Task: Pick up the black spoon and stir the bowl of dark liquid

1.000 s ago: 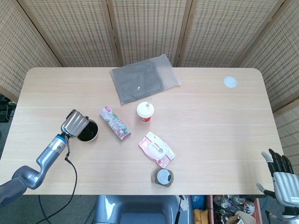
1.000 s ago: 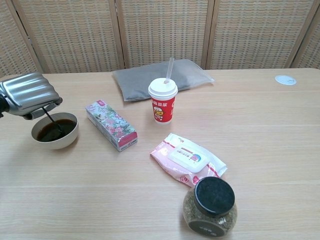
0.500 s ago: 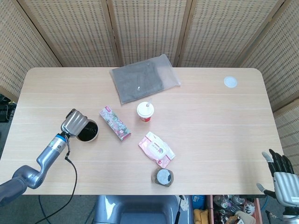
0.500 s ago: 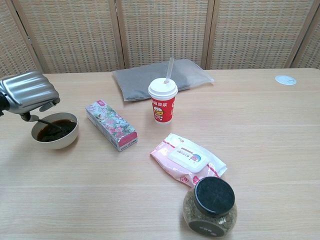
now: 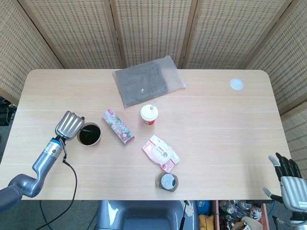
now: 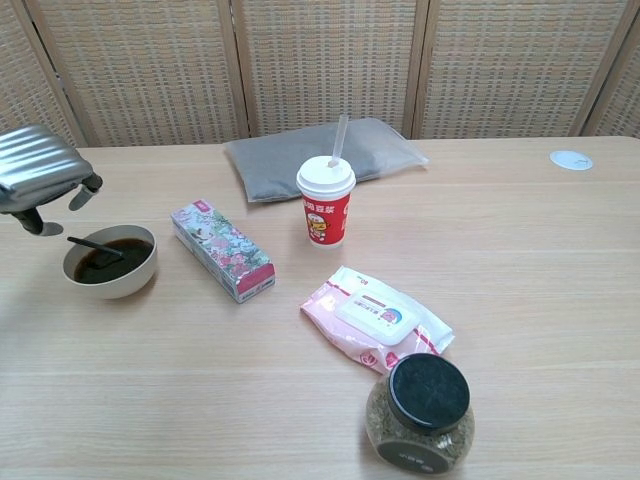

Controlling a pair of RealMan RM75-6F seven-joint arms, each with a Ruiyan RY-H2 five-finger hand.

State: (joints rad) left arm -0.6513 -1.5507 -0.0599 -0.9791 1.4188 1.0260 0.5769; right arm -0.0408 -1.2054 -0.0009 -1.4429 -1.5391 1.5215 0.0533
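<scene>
The white bowl of dark liquid stands at the table's left side. The black spoon lies in it, its handle leaning on the left rim and its tip in the liquid. My left hand hovers just left of the bowl and above it, fingers spread, holding nothing and clear of the spoon. My right hand hangs beyond the table's near right corner, fingers apart and empty; the chest view does not show it.
A floral box lies right of the bowl. Beyond it are a red cup with a straw and a grey pouch; to its right and nearer me are a pink wipes pack and a black-lidded jar.
My left hand has let go of the spoon and drawn away to the left and upward. The spoon now rests in the bowl by itself. The right hand has not moved.
</scene>
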